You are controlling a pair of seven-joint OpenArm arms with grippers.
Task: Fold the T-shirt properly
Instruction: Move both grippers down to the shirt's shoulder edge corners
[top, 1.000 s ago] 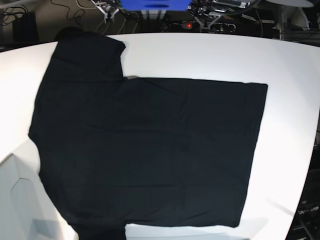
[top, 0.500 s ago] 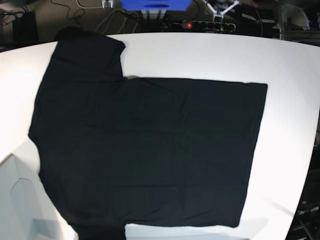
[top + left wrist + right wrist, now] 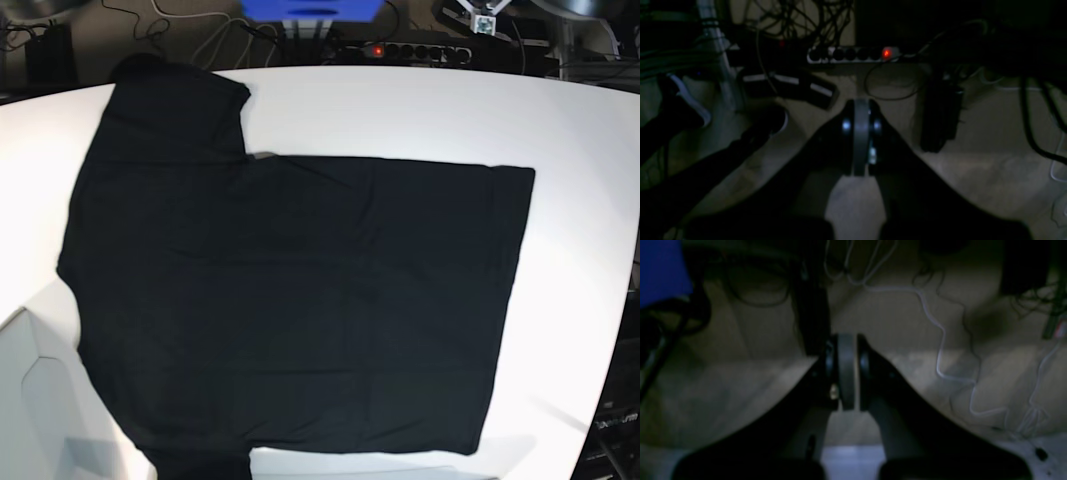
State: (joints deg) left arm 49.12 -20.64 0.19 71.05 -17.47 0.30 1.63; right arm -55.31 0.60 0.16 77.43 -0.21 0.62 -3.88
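Note:
The black T-shirt lies spread flat on the white table, one sleeve pointing to the far left and the hem at the right. No print or label shows. Neither gripper touches it. In the left wrist view, my left gripper is shut with nothing in it, above the floor by a power strip. In the right wrist view, my right gripper is also shut and empty, above bare floor with cables. A small white part of an arm shows beyond the far edge.
Beyond the table's far edge lie the power strip with a red light, a blue object and tangled cables. A pale grey shape sits at the near left corner.
The arm parts seen beyond the far edge have drawn away to the right and one is out of the base view. The T-shirt has not moved.

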